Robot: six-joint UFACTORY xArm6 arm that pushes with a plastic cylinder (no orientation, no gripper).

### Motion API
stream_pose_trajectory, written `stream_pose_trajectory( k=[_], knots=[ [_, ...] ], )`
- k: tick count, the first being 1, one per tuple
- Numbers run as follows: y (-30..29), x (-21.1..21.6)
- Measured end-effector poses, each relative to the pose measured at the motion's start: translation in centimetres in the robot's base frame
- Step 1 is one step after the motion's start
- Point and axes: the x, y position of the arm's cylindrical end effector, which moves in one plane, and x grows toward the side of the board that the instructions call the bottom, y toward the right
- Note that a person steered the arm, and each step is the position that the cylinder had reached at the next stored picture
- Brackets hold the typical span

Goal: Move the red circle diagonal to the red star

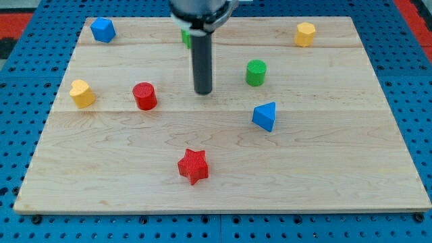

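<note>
**Tool right of the red circle**

The tool, a bare rod with no jaws, rests its tip (202,92) on the surface (324,169). The red circle (144,96) lies to the view's left; the red star (194,166) sits below, toward the view's bottom.

No text, label, brand, number or sign can be read anywhere in the camera view: the table (324,169) shows only plain wood grain, and the blocks on it carry no markings.
</note>
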Motion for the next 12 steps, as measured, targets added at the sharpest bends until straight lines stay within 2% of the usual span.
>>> stream_pose_trajectory(
  k=[1, 2, 3, 4, 5, 6, 7, 8, 9, 10, 12],
  knots=[
    [0.9, -2.7],
    [-3.9, -6.0],
    [-8.1, -5.6],
    [-10.4, 0.5],
    [-12.4, 2.9],
    [-12.0, 3.0],
    [-13.2, 6.7],
    [-17.4, 11.5],
    [-11.2, 10.9],
    [-9.4, 13.3],
    [-11.3, 14.3]
  ],
)
